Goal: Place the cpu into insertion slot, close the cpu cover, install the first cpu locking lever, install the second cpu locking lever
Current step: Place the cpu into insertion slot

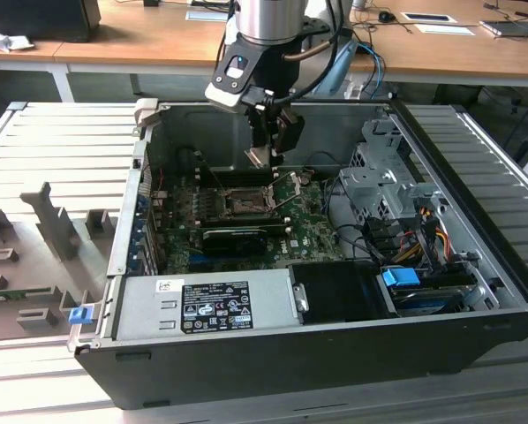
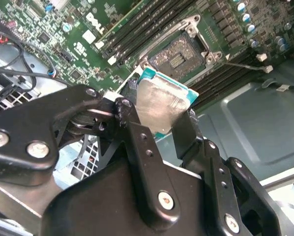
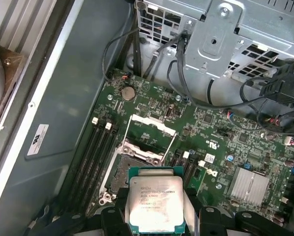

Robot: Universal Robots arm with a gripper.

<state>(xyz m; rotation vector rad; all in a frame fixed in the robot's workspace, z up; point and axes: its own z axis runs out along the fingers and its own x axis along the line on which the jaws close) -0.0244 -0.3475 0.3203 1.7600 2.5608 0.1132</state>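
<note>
My gripper (image 1: 264, 152) hangs inside the open computer case, shut on the cpu (image 1: 258, 157), a flat square chip with a pale silver top. In both wrist views the black fingers (image 2: 132, 115) clamp two opposite edges of the cpu (image 2: 159, 103) (image 3: 154, 199). Just below and ahead of the chip lies the insertion slot (image 3: 122, 169) (image 2: 179, 51) (image 1: 242, 201), a square black socket on the green motherboard, with nothing in it. The cpu cover (image 3: 154, 124) is swung open at the socket's right side, and thin locking levers (image 3: 172, 142) (image 2: 245, 64) stand loose beside it.
A grey power supply box (image 1: 202, 305) fills the case's near side. A black expansion card (image 1: 233, 238) lies just in front of the socket. The metal drive cage (image 1: 379, 177) (image 3: 220, 44) and bundled cables (image 1: 414, 230) sit on the exterior view's right. Memory slots (image 3: 95, 152) flank the socket.
</note>
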